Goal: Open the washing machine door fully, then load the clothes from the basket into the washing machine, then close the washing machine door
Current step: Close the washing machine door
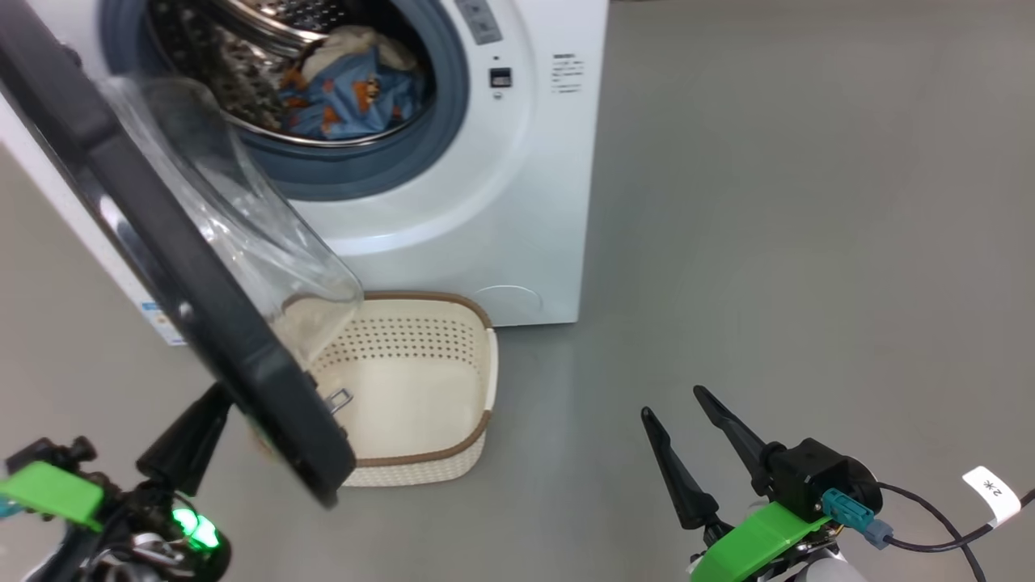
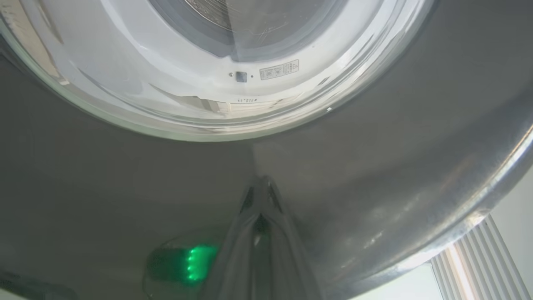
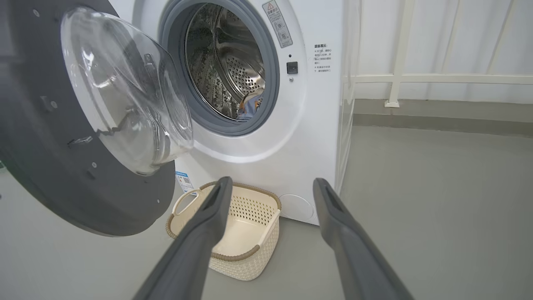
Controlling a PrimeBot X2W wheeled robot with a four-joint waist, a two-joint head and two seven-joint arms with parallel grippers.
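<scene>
Here, left gripper (image 2: 261, 183) pinched shut, tips against the glossy outer face of the washing machine door (image 1: 162, 242), standing partway open. Alongside, right gripper (image 1: 673, 402) spread wide, gripping nothing, above the floor (image 1: 808, 242). Beyond, the basket (image 1: 404, 343) just before the washing machine (image 1: 485, 226); the clothes (image 1: 348, 89) inside its drum (image 1: 234, 73).

Head looks down; left wrist faces the door (image 2: 125, 187) just past my left gripper (image 2: 261, 183); 2 views share the basket (image 1: 404, 339).

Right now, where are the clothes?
In the head view, upper left: the clothes lie inside the drum of the washer, past the open door and above the basket.
</scene>
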